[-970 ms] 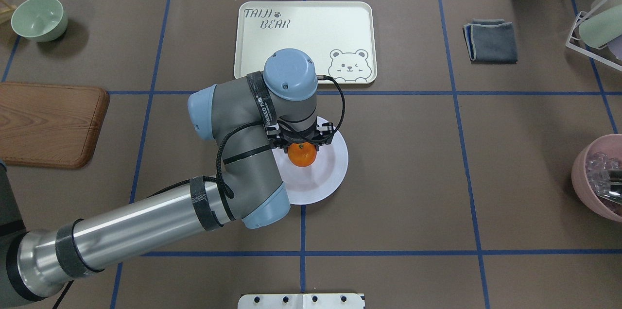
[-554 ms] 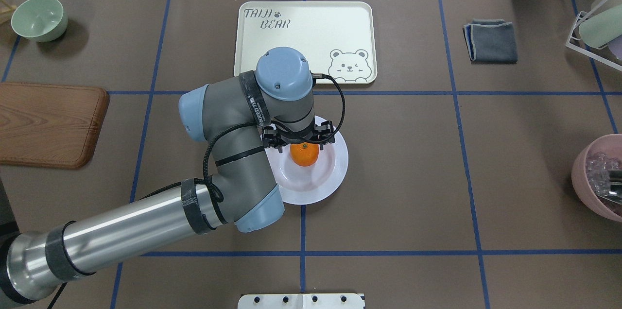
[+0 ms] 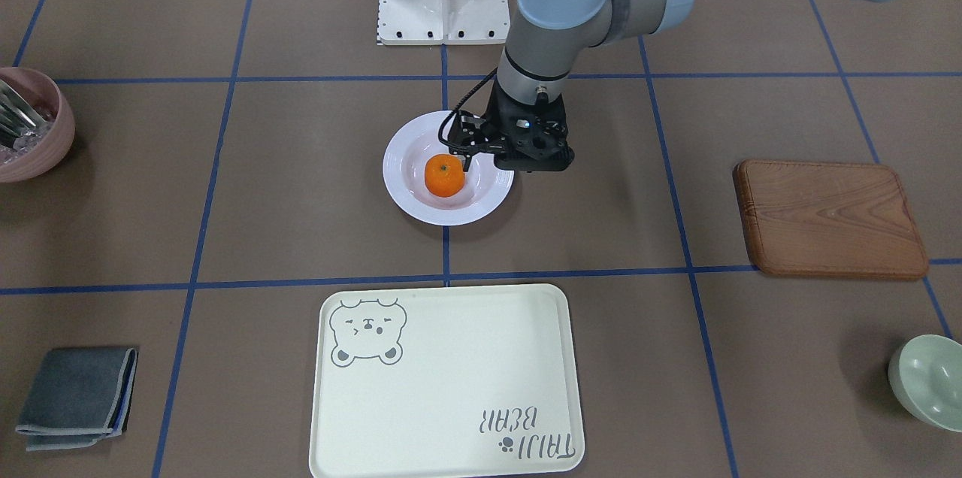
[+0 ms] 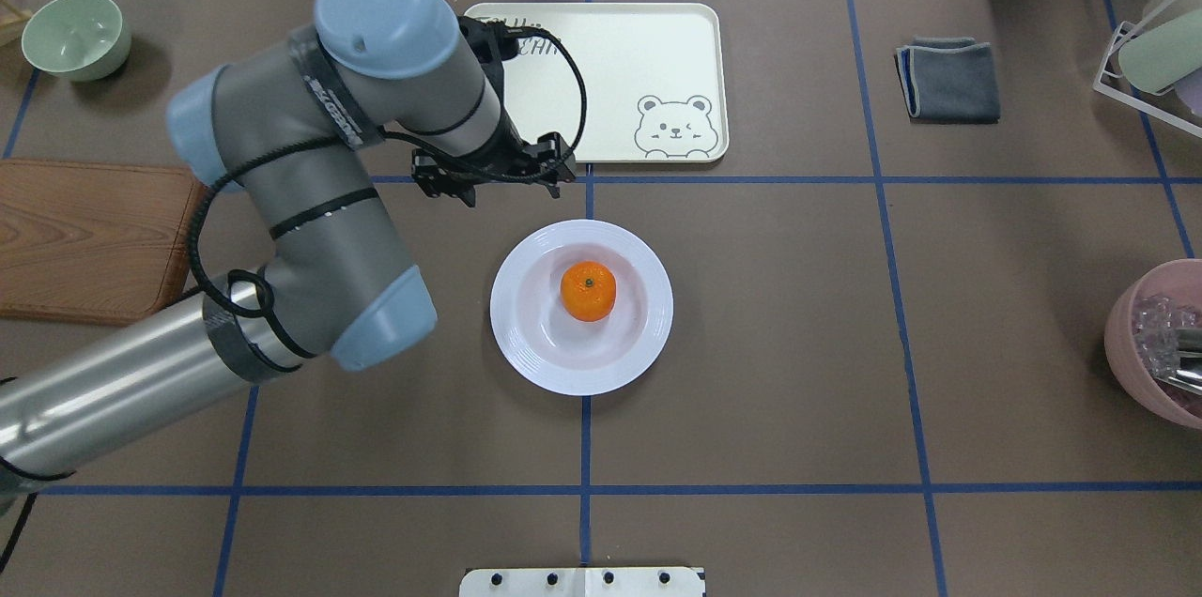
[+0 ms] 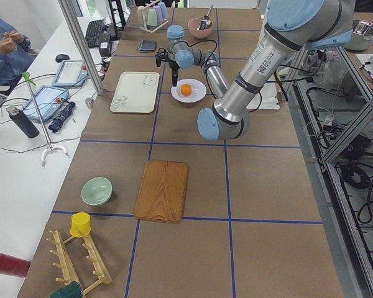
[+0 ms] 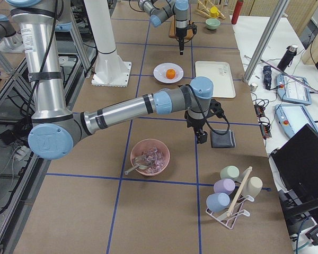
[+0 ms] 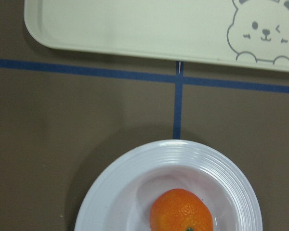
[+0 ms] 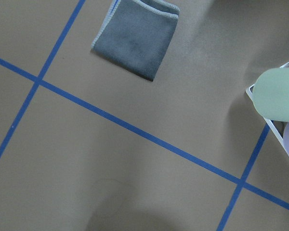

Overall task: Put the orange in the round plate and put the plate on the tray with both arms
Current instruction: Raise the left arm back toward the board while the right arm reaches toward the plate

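Overhead exterior shows me the orange [image 4: 589,290] sitting in the round plate [image 4: 515,334] near the tray [image 4: 639,53], left gripper [image 4: 498,182] spread and empty nearby, right gripper [image 6: 202,135] unreadable, so I'd pinch opposite rims and lift level.

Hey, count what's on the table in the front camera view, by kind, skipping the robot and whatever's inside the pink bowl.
Bowls: 2, pink bowl and green bowl
Plate: 1
Orange: 1
Tray: 1
Board: 1
Cloth: 1
Total: 7
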You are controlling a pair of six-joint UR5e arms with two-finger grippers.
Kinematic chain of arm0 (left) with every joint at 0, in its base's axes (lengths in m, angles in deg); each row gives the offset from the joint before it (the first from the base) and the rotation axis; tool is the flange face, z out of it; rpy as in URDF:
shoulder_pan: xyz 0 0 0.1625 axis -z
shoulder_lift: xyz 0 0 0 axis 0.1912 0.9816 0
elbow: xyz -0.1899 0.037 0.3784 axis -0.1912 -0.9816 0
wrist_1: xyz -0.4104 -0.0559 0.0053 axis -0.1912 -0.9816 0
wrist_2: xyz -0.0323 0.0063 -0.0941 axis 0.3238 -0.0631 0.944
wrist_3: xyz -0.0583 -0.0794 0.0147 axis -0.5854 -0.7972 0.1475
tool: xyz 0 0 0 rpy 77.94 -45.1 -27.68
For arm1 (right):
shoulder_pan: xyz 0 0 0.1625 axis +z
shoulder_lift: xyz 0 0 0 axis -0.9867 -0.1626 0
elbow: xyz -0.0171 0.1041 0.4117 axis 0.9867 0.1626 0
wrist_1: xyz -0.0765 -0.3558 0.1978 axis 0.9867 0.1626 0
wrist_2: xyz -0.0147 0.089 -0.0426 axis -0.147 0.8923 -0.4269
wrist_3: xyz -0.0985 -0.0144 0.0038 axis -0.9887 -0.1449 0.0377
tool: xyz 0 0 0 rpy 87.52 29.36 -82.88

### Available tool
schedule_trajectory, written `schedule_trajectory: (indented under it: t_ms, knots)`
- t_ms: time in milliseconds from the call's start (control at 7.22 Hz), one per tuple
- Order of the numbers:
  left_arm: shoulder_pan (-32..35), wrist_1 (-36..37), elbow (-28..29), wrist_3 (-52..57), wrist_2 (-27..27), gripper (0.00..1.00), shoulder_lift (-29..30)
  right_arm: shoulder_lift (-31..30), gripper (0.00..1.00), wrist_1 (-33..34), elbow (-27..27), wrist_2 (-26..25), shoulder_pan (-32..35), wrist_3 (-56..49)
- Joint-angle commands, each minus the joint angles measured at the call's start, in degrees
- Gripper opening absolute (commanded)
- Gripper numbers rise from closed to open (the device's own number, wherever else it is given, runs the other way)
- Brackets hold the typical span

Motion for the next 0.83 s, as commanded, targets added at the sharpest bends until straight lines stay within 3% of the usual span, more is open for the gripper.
schedule_trajectory:
  t_ms: [0,139,416,693]
  knots:
    - [8.6,-0.4,-1.9,10.6,5.1,0.98,-5.8,3.5,1.00,-3.5,-1.0,0.1,-4.8,14.3]
    - [11.8,-0.5,-3.0,16.0,7.3,0.98,-9.3,3.6,1.00,-9.5,-1.4,0.6,-8.6,24.1]
    - [19.6,-0.5,-3.2,28.3,11.0,0.98,-16.3,3.6,1.00,-28.4,-0.9,0.9,-19.6,50.0]
    - [27.5,0.2,-1.3,43.0,12.4,0.98,-20.8,5.8,1.00,-39.9,0.1,-1.2,-29.6,68.4]
